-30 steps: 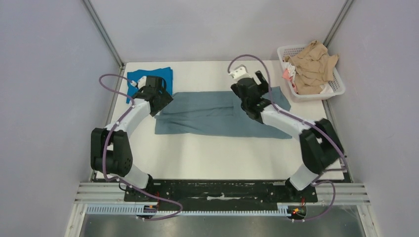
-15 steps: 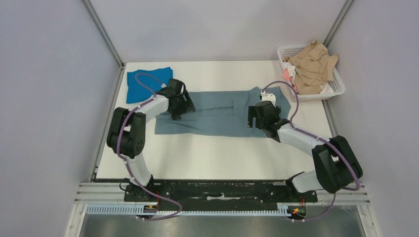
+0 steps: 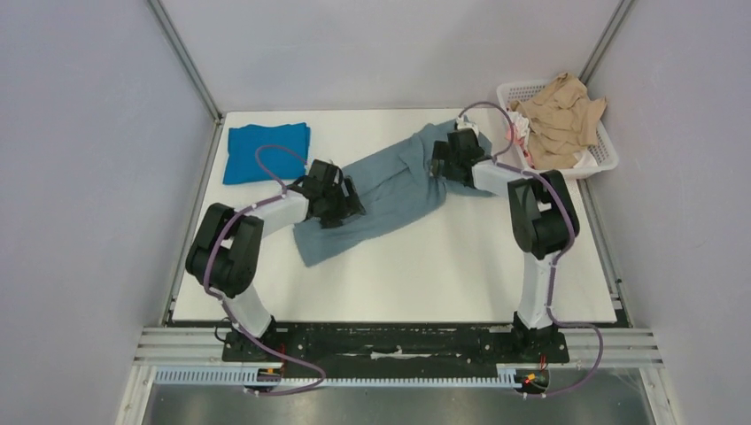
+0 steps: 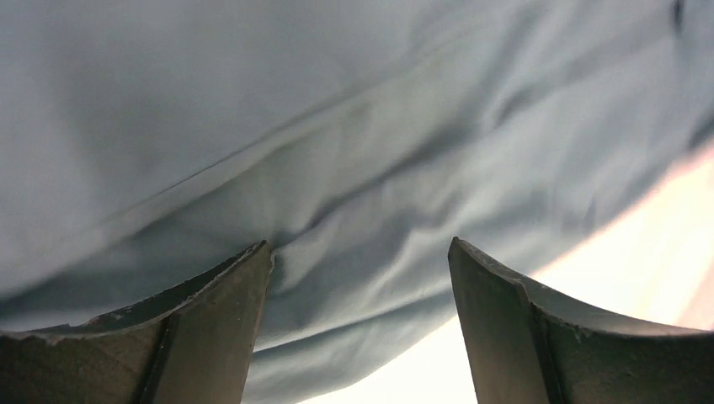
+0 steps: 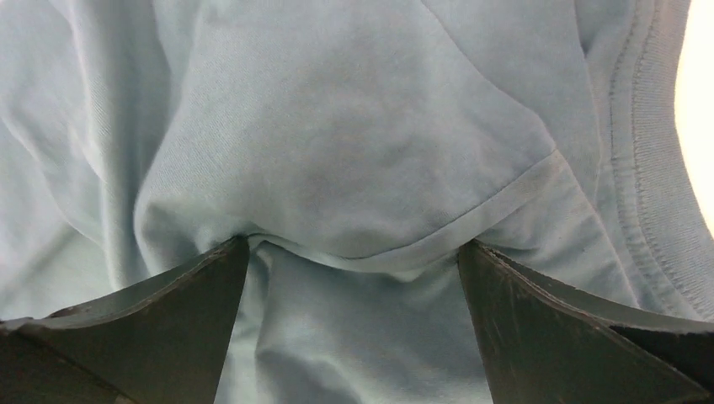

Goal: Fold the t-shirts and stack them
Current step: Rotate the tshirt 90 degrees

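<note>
Left hand (image 4: 360, 248): fingers spread wide, tips pressed into the grey-blue t-shirt (image 3: 398, 188), with a raised crease of cloth between them. Right hand (image 5: 354, 244): fingers also spread, straddling a bunched fold with a hemmed edge; a ribbed collar runs along the right of that view. Only the wrist views show the finger gaps. Only the top view shows the layout: the grey-blue t-shirt lies slantwise across the surface (image 3: 425, 270), toward the far-right corner. The cobalt t-shirt (image 3: 266, 152) lies folded in the far-left corner.
</note>
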Controlling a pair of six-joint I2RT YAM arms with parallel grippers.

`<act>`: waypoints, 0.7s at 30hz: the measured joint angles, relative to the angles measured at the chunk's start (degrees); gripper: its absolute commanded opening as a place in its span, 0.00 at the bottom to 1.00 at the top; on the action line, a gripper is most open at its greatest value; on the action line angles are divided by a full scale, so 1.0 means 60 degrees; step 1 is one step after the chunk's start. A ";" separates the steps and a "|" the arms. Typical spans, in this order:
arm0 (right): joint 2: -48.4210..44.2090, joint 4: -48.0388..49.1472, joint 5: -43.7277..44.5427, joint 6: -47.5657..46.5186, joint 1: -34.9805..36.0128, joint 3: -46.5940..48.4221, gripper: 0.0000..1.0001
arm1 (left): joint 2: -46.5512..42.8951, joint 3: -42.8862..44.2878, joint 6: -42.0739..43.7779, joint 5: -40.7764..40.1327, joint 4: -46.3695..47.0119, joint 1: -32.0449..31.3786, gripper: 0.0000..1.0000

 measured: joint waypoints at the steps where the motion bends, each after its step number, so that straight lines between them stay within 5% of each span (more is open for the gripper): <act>1: 0.0576 -0.0040 -0.0215 -0.0160 0.0000 0.0823 0.98 | -0.0313 -0.0474 -0.0095 0.0153 0.0317 -0.0339 0.86; 5: 0.3235 -0.0004 -0.1024 -0.0761 0.0015 0.4677 0.98 | -0.1147 -0.1774 -0.0882 0.1224 0.1293 -0.2131 0.86; 9: 0.5242 0.0670 -0.2171 -0.0987 0.0058 0.7646 0.98 | -0.0874 -0.1603 -0.1326 0.2146 0.1523 -0.3829 0.86; 15: 0.4954 0.2747 -0.3231 -0.1078 0.0189 0.6947 0.98 | -0.0678 -0.1384 -0.1647 0.2823 0.1362 -0.4459 0.86; 21: 0.3625 0.2794 -0.3067 -0.1738 0.0226 0.6798 0.98 | -0.0969 -0.0732 -0.1614 0.1898 -0.0004 -0.4510 0.87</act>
